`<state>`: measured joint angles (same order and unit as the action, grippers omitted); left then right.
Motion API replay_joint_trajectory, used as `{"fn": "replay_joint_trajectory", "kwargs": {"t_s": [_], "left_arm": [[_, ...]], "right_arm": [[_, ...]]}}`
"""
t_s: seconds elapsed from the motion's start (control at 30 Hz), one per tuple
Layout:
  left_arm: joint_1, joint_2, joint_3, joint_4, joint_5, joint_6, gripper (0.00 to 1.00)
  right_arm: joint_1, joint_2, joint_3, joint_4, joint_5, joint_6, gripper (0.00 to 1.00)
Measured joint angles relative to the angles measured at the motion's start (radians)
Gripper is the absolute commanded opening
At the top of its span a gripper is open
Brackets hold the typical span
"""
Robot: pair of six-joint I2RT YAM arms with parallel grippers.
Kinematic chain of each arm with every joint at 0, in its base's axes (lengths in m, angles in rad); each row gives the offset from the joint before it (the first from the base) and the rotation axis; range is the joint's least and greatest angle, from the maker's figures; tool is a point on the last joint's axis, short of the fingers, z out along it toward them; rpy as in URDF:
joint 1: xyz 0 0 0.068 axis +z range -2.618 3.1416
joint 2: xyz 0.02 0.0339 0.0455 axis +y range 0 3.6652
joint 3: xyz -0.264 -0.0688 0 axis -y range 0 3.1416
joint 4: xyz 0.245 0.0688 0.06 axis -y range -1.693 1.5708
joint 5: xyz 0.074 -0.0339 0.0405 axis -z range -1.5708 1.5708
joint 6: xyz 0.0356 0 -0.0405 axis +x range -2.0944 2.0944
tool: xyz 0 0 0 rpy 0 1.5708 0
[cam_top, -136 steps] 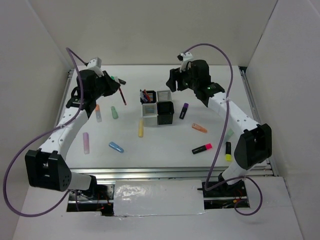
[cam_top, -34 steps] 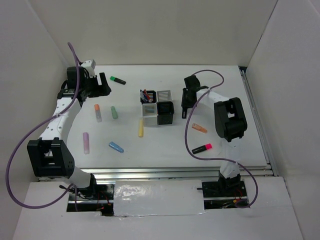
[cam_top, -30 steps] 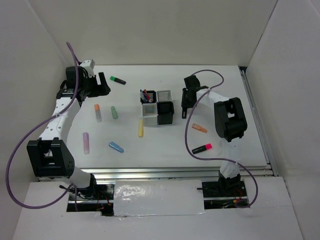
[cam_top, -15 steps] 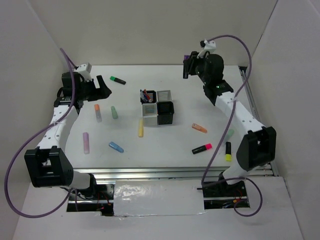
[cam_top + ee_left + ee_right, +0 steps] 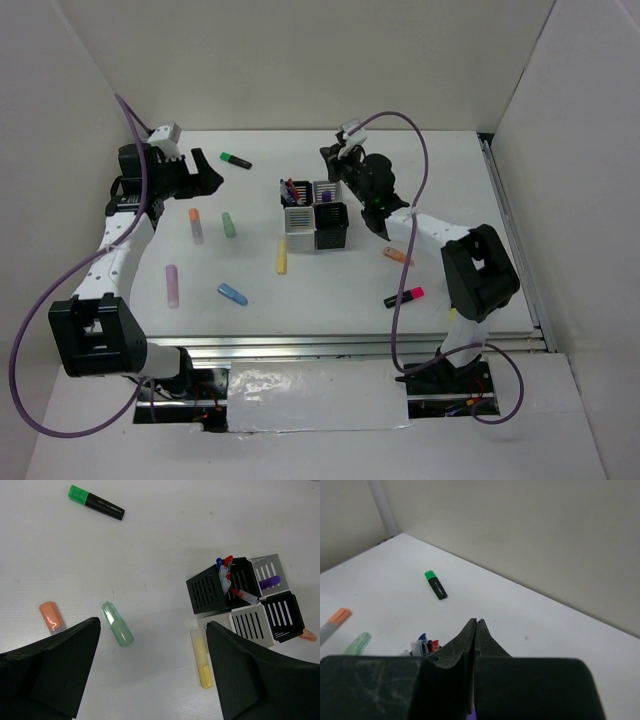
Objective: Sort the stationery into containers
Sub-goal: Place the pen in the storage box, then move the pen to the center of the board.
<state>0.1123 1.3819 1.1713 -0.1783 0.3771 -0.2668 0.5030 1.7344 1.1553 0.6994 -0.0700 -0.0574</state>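
The containers are a 2x2 block of black and silver slotted cups in mid-table. The back left black cup holds red and blue pens. A purple marker lies in the back right silver cup. My right gripper hovers just behind the block, shut with nothing between its jaws. My left gripper stands wide open and empty at the back left, near a green highlighter. Loose stationery lies around: an orange marker, a mint marker and a yellow marker.
More loose pieces lie nearer the front: a lilac marker, a blue marker, an orange marker and a pink-ended highlighter. White walls close in the table on three sides.
My right arm has swung from the back right to just behind the containers. The purple marker it held now lies in the back silver cup, and its jaws have shut. The left gripper has opened wide.
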Motion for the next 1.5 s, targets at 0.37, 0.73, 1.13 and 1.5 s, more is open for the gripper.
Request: {"fn": "replay_joint_trajectory", "kwargs": {"t_s": [0.37,0.73,1.13,1.5], "left_arm": [[0.029,0.005,0.000,0.006,0.026,0.010,0.91],[-0.084,0.587,0.721,-0.285,-0.379,-0.142,0.84],[-0.147,0.986,1.002,-0.395,-0.617,-0.446,0.94],[-0.200,1.025,0.970,-0.151,-0.622,-0.382,0.98]], "right_arm": [[0.022,0.065,-0.042,0.106,0.060,-0.045,0.36],[-0.069,-0.140,0.026,-0.182,0.119,-0.005,0.47],[-0.225,-0.317,-0.039,-0.451,0.066,0.082,0.40],[-0.267,-0.328,-0.084,-0.545,-0.013,0.146,0.38]]}}
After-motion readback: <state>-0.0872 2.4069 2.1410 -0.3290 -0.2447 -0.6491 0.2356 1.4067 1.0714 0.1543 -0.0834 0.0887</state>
